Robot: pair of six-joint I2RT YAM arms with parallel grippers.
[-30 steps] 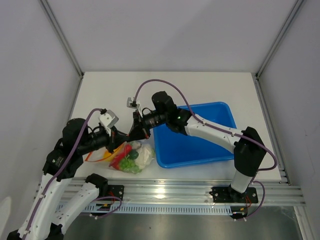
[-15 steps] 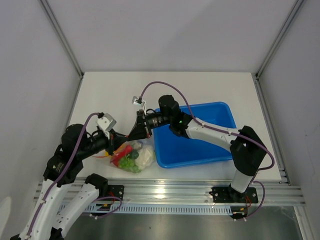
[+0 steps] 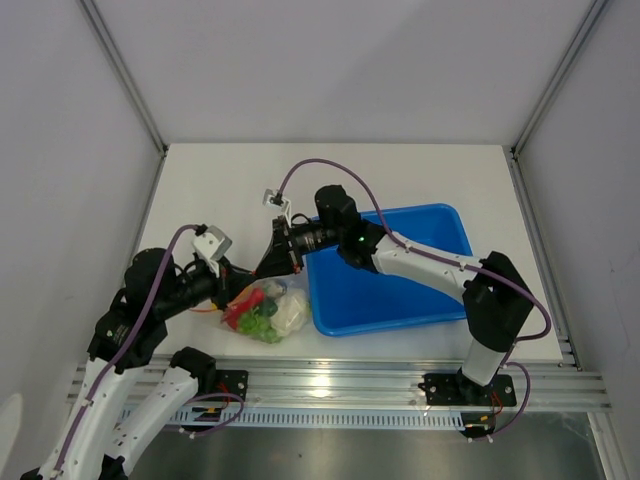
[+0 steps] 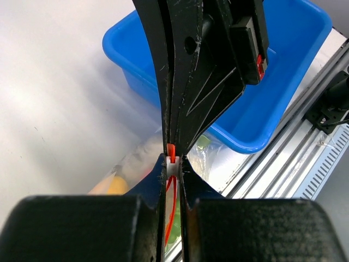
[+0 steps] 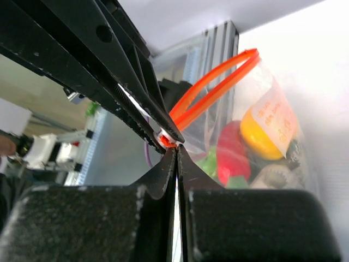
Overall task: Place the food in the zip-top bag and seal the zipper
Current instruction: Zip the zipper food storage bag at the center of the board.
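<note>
Both jaws are clamped on the zipper (image 5: 248, 57): anchor with the left gripper (image 4: 172, 162), slide the right gripper (image 5: 175, 150) along its gaping loop.

A white worktop (image 3: 400, 175) sits boxed in on three sides by plain pale grey panels: a back wall (image 3: 340, 70), a left wall (image 3: 60, 150) and a right wall (image 3: 590, 180). Two slim aluminium uprights, the left corner post (image 3: 125, 75) and the right corner post (image 3: 560, 75), climb out of the top view. Along the near edge runs a ribbed aluminium rail (image 3: 340, 380), catching a bright glare from overhead light, with a slotted white strip (image 3: 350, 413) just below it and a dull grey surface (image 3: 400, 455) beneath
</note>
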